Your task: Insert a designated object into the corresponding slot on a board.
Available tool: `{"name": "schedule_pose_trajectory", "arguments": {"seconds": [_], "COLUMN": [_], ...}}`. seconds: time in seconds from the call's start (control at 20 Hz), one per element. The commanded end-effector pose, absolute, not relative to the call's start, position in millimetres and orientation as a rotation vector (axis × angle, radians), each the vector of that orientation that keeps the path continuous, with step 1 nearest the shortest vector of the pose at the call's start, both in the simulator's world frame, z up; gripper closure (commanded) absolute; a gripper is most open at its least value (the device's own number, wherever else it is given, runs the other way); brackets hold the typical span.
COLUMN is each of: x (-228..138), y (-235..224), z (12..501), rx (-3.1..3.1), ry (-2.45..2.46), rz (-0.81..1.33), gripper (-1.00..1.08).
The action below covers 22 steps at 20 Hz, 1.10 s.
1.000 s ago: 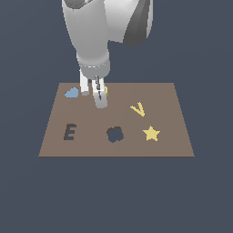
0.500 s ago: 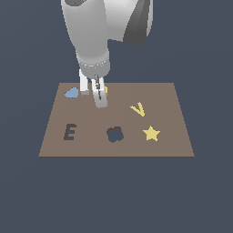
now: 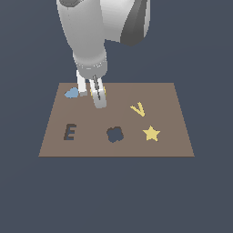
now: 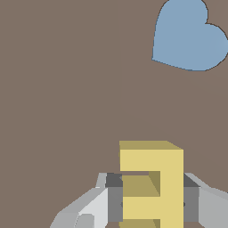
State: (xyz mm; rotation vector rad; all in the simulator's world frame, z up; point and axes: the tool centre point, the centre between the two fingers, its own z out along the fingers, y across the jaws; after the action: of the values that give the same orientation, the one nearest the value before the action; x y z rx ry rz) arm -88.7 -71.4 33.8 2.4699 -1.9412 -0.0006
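1. Your tool [image 3: 91, 93] stands at the far side of the board [image 3: 168, 98], toward the exterior view's left, just beside the blue heart [image 3: 71, 93].
2. The wrist view shows the tool's fingers [image 4: 198, 200] closed on the yellow E [image 4: 153, 182], one on each flank, so you are gripping the piece.
3. I judge this to be the pick step. Whether the E is off the board yet, neither view settles.
4. The slot [image 3: 69, 132] lies on the near side of the board at the exterior view's left, well apart from the tool. Next you will need to lift clear, carry the E toward the slot, and turn it so the prongs match the cutout before lowering.
5. Do not mistake the lobed hole [image 3: 115, 134], nearer the board's middle, for the target. The V [image 3: 138, 109] and star [image 3: 151, 133] sit to the exterior view's right, out of your path.
6. Only the wrist view shows the grip. In the exterior view the fingers hide nearly all of the E.
7. Only the exterior view shows the slot.
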Motion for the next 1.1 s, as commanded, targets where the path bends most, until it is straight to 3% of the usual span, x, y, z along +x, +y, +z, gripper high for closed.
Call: {"name": "schedule_pose_trajectory", "arguments": {"seconds": [0.0, 0.55, 1.05], "x": [-87.0, -69.5, -30.0], "y": [-76.0, -107.6, -144.2], "z": [34.1, 35.4, 37.2], "rx": [2.499, 2.711, 2.951], "ry": [-1.903, -1.588, -1.077], "rz": [0.0, 0.0, 0.001], "gripper": [1.08, 1.08, 1.08]}}
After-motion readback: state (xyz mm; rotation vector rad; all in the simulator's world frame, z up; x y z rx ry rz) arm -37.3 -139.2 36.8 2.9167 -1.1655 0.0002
